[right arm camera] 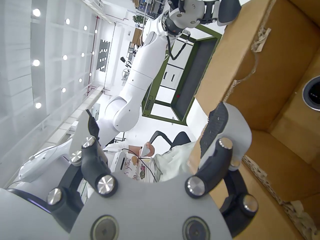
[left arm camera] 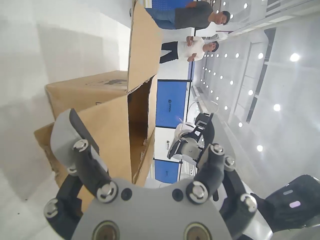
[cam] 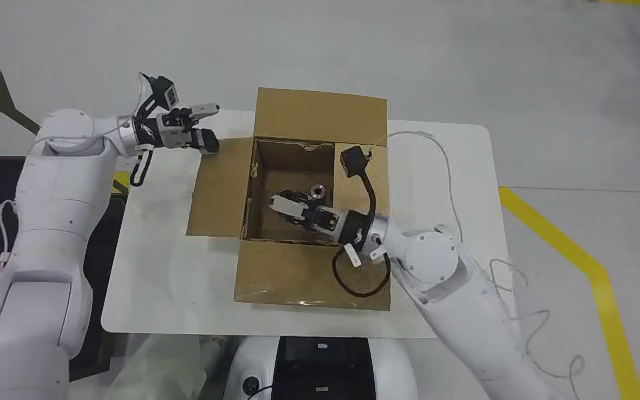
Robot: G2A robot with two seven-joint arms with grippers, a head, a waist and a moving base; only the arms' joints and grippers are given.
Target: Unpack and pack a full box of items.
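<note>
An open cardboard box (cam: pixel 300 270) stands in the middle of the white table (cam: pixel 160 280), its flaps spread outward. My right gripper (cam: pixel 290 208) is above the box opening, well clear of the floor, open and holding nothing (right arm camera: pixel 155 126). A small round metal-rimmed item (cam: pixel 318 190) lies on the box floor just beyond it (right arm camera: pixel 312 93). My left gripper (cam: pixel 207 125) hovers open at the far corner of the box's left flap (cam: pixel 218 190). In the left wrist view the box (left arm camera: pixel 87 93) lies ahead of the open gripper (left arm camera: pixel 140 128), untouched.
A thin white cable (cam: pixel 440 160) loops over the right part of the table. The far flap (cam: pixel 320 112) is folded outward. Bare tabletop lies left of the box and along the front edge. The left gripper (right arm camera: pixel 225 8) appears over the flap edge in the right wrist view.
</note>
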